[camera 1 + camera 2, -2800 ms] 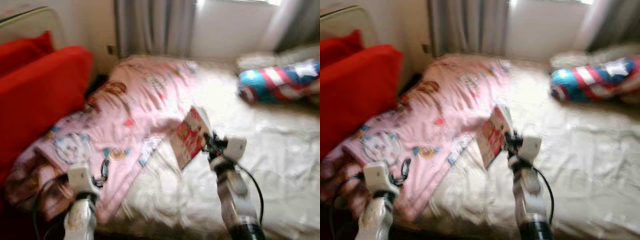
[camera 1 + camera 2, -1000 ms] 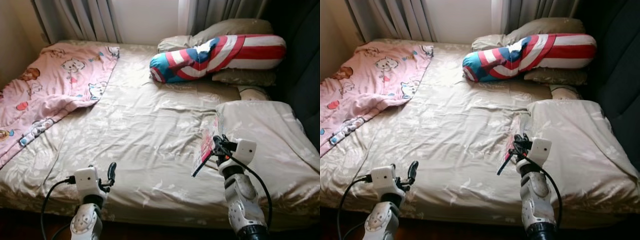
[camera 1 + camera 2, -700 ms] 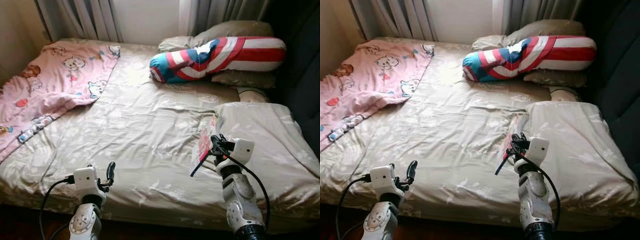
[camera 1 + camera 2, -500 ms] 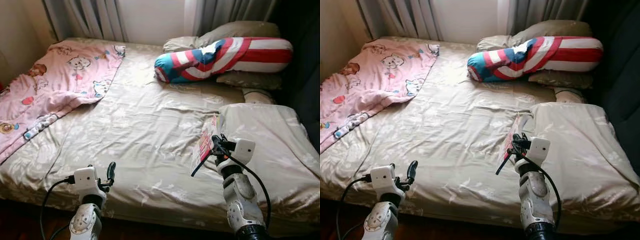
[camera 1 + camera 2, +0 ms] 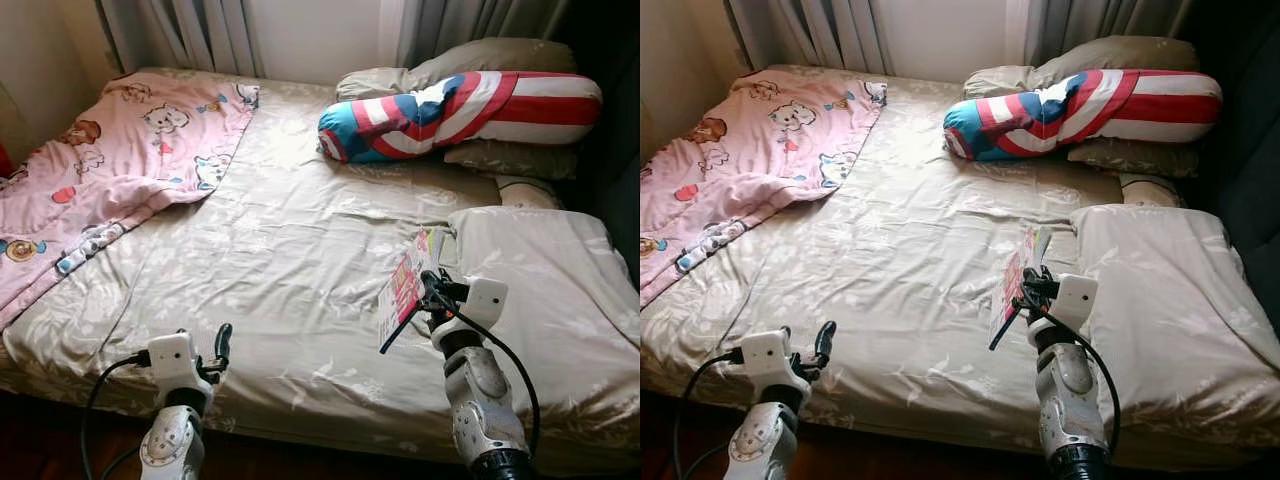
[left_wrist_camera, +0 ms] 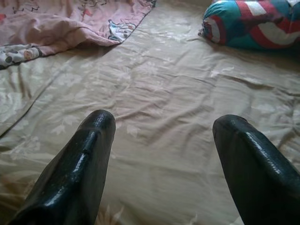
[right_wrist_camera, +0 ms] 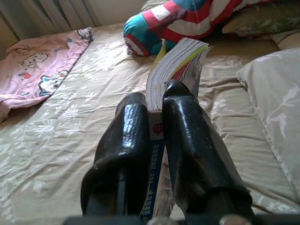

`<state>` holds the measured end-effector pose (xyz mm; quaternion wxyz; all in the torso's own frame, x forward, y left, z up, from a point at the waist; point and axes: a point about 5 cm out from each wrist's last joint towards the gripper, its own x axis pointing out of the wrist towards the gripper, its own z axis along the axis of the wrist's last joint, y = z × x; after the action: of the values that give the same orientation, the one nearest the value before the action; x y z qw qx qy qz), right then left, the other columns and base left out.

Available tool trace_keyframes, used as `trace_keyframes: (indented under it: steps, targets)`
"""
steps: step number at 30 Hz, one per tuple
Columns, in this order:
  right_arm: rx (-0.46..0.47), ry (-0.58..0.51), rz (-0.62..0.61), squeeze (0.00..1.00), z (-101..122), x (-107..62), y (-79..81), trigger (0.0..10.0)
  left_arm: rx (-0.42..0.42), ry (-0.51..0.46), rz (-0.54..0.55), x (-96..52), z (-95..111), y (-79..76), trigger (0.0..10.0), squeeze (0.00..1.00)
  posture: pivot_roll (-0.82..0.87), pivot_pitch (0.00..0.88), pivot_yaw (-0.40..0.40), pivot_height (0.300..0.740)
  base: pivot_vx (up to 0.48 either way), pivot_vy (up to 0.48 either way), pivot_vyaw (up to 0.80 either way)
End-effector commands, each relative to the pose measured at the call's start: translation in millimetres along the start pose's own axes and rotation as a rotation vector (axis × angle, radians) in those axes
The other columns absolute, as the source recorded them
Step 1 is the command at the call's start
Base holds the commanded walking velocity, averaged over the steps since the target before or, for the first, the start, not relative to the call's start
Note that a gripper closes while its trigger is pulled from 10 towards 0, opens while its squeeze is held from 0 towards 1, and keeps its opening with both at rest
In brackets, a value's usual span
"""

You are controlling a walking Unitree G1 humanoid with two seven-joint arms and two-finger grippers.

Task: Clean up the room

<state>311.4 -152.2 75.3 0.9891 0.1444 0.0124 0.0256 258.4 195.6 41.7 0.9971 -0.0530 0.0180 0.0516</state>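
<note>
— Holding anything on the right?
— Gripping one magazine (image 5: 404, 288) in the right pincer (image 7: 156, 101), two black fingers (image 7: 125, 140) clamped on its spine, pages fanned out beyond the tips. Raised above the bed (image 5: 300, 250), just beside the beige pillow (image 5: 540, 270) at the near right, cover tilted toward the robot's left.
— And on the left?
— Hanging low over the near edge of the bed, left pincer (image 6: 161, 124) spread wide, nothing between the two fingers (image 6: 89, 140).
— Counting what lies on the bed?
— One pink cartoon-print blanket (image 5: 110, 170), bunched along the left side and far left corner. One long bolster in red, white and blue stripes (image 5: 450, 105) at the far right, lying across one olive pillow (image 5: 510, 160) with another olive pillow (image 5: 480, 58) behind it. One beige floral sheet, creased across the middle.
— Beyond the bed?
— Grey curtains (image 5: 210, 30) in two groups along the far wall, pale wall between them. Dark floor (image 5: 60, 440) under the near edge.
</note>
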Motion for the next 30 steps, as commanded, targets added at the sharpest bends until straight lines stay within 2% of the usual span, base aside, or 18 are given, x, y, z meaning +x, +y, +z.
trace_keyframes:
  steps: [1, 26, 30]
  targets:
    - [-0.006, -0.013, 0.02, 0.0, 4.2, 3.4, 5.6, 10.0, -0.001, 0.025, 0.013, -3.5, -4.0, 4.1, 10.0, 0.0, -0.01, 0.101, -0.052, 0.739, 0.0, 0.285, 0.0]
    - [-0.018, -0.001, -0.013, 0.0, 2.2, 3.5, 1.2, 10.0, 0.007, 0.016, -0.02, -4.1, -2.7, -0.2, 10.0, 0.0, -0.01, 0.102, -0.049, 0.739, 0.0, 0.011, 0.0]
    - [-0.01, 0.011, -0.022, 0.0, 0.9, 3.4, -0.3, 10.0, 0.006, 0.015, -0.021, -4.9, -2.7, -0.3, 10.0, 0.0, -0.01, 0.104, -0.049, 0.739, 0.277, 0.0, 0.0]
